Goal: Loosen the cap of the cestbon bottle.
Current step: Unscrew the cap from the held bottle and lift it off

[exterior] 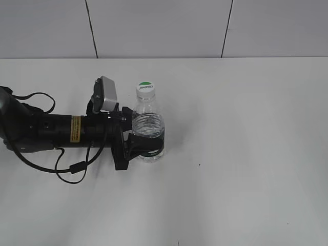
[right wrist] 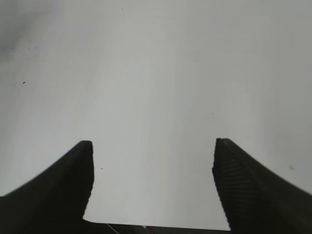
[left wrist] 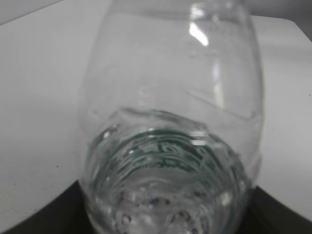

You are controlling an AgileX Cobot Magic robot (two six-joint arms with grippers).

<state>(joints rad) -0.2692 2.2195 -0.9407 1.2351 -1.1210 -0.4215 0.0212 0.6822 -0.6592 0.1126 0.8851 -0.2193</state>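
Observation:
The cestbon bottle [exterior: 148,125] stands upright on the white table, clear with a dark green label near its base. Its white cap [exterior: 145,87] with a green half-circle sits on top. My left gripper [exterior: 147,145] reaches in from the left and is shut on the bottle's lower body. In the left wrist view the bottle [left wrist: 170,126] fills the frame and the cap is out of view. My right gripper [right wrist: 152,161] is open and empty over bare table; it does not show in the exterior view.
The left arm [exterior: 51,130] lies low across the table's left side, with loose black cables [exterior: 72,166] beside it. The white table [exterior: 246,154] ends at a grey panelled wall [exterior: 164,25] behind.

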